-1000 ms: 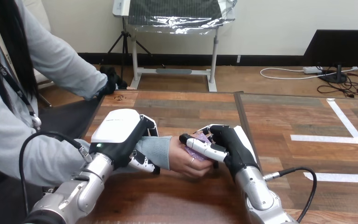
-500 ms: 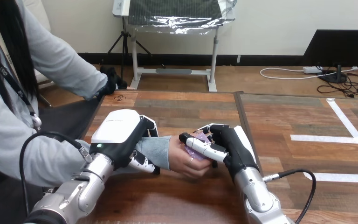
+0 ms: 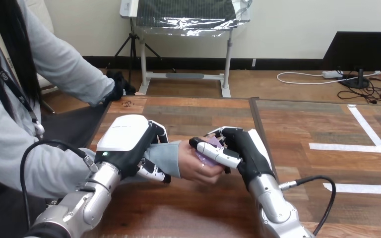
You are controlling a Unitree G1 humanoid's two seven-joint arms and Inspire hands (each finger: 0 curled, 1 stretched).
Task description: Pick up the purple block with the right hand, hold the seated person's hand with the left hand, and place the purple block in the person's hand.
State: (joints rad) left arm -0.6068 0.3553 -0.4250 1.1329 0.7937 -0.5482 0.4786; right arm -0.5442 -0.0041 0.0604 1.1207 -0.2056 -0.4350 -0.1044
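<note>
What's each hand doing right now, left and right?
The left hand is shut on the person's wrist.
The right hand is shut on the purple block, over the person's hand.

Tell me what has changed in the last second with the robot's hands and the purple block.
The right hand edged slightly up and left in the view, carrying the purple block, and the person's hand moved with it. Nothing was taken or let go. The right hand stays curled on the block against the person's hand, and the left hand stays clasped round the person's wrist.
</note>
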